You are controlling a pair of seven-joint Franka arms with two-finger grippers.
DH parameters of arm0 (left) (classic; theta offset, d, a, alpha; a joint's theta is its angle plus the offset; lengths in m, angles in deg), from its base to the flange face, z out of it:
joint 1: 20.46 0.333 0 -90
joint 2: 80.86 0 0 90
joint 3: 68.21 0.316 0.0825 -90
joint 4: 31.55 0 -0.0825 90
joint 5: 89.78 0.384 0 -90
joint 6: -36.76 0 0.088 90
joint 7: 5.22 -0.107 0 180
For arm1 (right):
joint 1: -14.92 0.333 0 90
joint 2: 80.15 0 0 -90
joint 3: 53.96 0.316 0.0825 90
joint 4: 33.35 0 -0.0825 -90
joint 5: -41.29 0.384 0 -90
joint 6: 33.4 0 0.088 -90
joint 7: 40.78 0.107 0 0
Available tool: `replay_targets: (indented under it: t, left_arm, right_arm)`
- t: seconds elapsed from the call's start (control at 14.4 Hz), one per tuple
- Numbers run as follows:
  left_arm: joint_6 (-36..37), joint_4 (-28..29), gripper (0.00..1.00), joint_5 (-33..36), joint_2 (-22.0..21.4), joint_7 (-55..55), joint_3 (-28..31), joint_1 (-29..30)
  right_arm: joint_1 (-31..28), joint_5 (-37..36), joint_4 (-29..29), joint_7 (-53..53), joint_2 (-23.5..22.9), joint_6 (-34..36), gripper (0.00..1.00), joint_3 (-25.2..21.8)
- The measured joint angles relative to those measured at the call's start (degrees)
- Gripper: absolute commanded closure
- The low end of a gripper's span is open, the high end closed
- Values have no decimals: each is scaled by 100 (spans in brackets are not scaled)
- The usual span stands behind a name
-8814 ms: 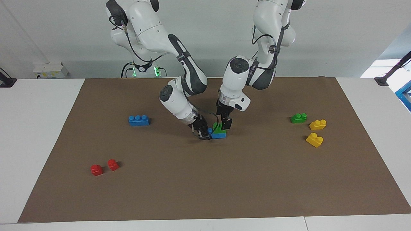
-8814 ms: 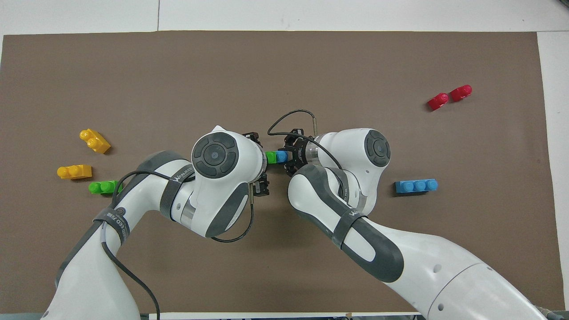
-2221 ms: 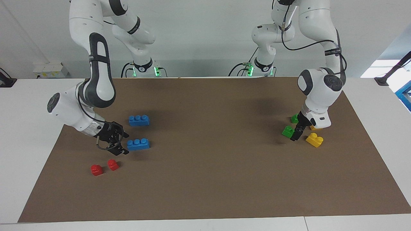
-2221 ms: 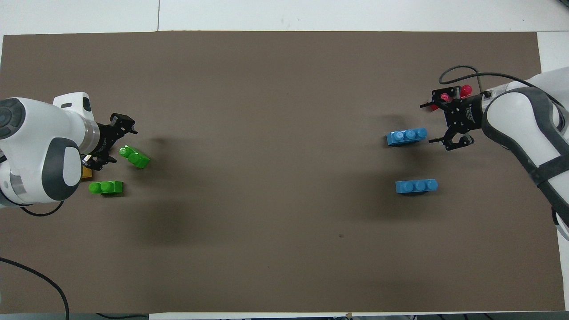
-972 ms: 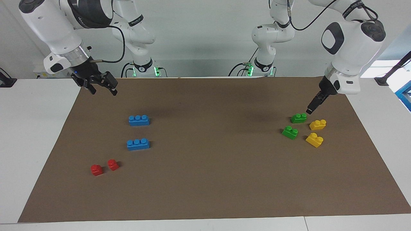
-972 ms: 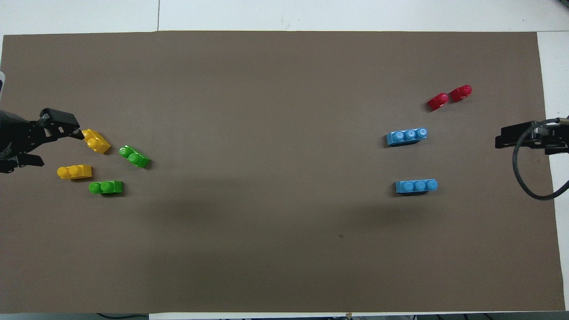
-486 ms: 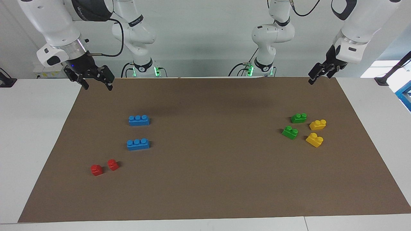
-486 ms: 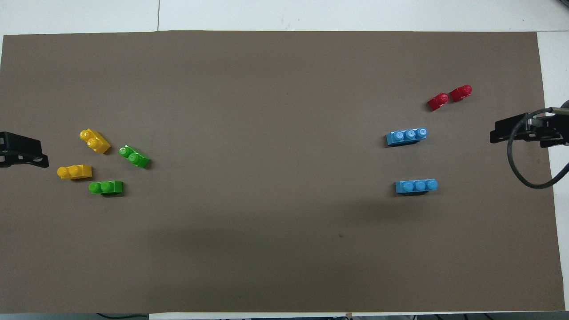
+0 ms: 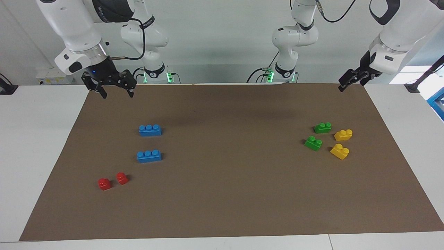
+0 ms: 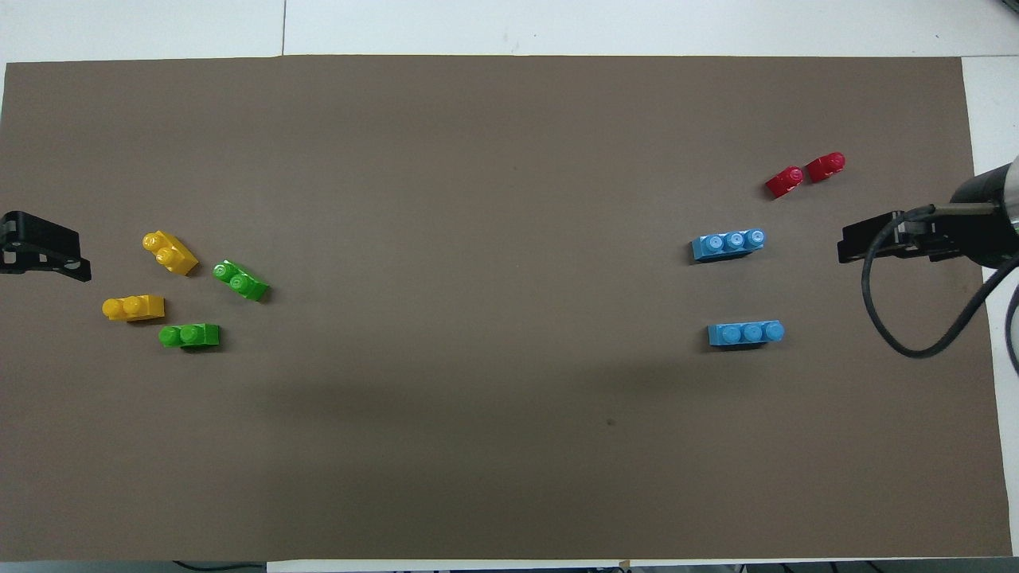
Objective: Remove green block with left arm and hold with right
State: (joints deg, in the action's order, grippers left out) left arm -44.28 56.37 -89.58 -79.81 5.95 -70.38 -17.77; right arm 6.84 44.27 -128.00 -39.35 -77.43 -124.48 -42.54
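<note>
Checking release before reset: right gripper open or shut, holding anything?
Open and empty. The right gripper hangs above the brown mat's right side, fingers spread apart with nothing between them; both blue bricks lie on the mat.

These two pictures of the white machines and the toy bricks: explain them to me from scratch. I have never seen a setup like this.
The white machines are two robot arms, each ending in a two-finger gripper. One picture faces them from across the table; the other looks down from above their own end, so the sides are swapped between the two.

A brown mat covers the table. Toward the left arm's end lie two green blocks and two yellow bricks. Toward the right arm's end lie two blue bricks, each with three studs, and two small red bricks, which are farthest from the robots.

Nothing is held. The left gripper and the right gripper are both open, raised over the mat's two short sides.
</note>
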Motion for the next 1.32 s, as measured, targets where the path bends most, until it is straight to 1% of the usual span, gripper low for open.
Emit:
replay_targets:
  t: [0.21,0.35,0.49,0.69,0.97,1.32]
  left_arm:
    - [-55,-48,0,-8,63,-3,-14,-1]
    - [-55,-124,0,-50,62,-3,-28,-1]
    - [-51,-156,0,-70,62,-4,-41,-1]
    - [-24,-165,0,-78,62,-6,-73,-1]
    - [106,-391,0,-81,56,-361,-135,-3]
    - [133,-433,0,-83,55,-482,-130,-2]
  right_arm:
    - [181,1,58,-152,39,175,0,138]
    - [188,1,88,-167,107,284,0,334]
    - [185,2,90,30,167,315,0,431]
    - [81,0,81,692,173,347,0,379]
    - [-63,-10,63,829,174,397,0,355]
    - [-60,-54,-2,911,178,397,0,358]
